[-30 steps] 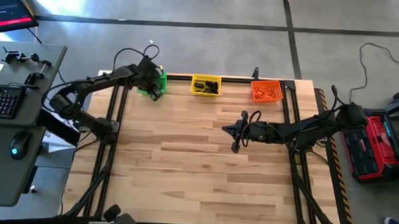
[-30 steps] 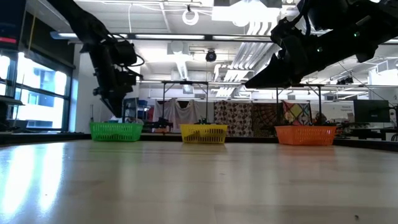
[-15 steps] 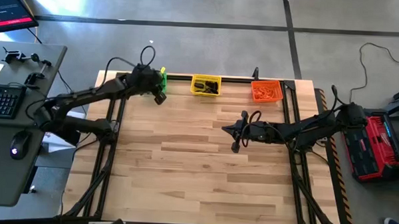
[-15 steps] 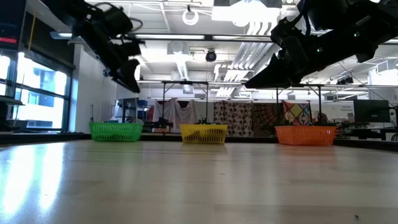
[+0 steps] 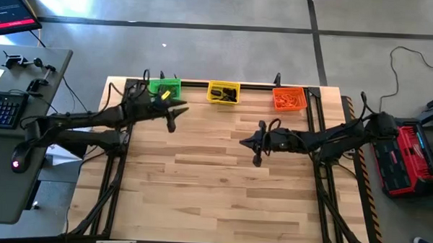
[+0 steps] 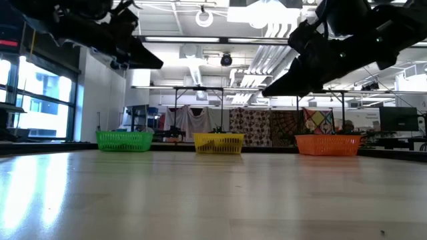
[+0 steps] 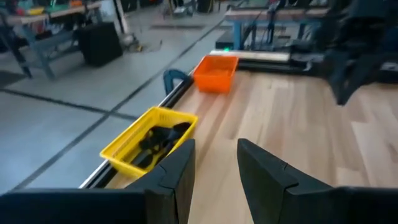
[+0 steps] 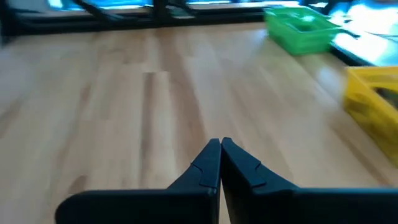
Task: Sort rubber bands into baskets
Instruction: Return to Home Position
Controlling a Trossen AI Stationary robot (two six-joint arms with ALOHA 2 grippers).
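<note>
Three baskets stand in a row on the table's far edge: green, yellow, orange. Dark rubber bands lie in the yellow basket and orange rubber bands in the orange one. My left gripper hovers above the table just nearer than the green basket, pointing almost level toward the right, open with nothing between its fingers. My right gripper hangs over the middle of the table, shut and holding nothing.
A black rail runs along the far edge behind the baskets. The wooden tabletop lies bare between the arms and toward the near edge. A desk with a keyboard stands left of the table.
My left gripper has drawn back from above the green basket toward the near edge, risen, and tipped up from pointing steeply down to almost level. The green basket now shows uncovered in the high view. My right arm has kept still.
</note>
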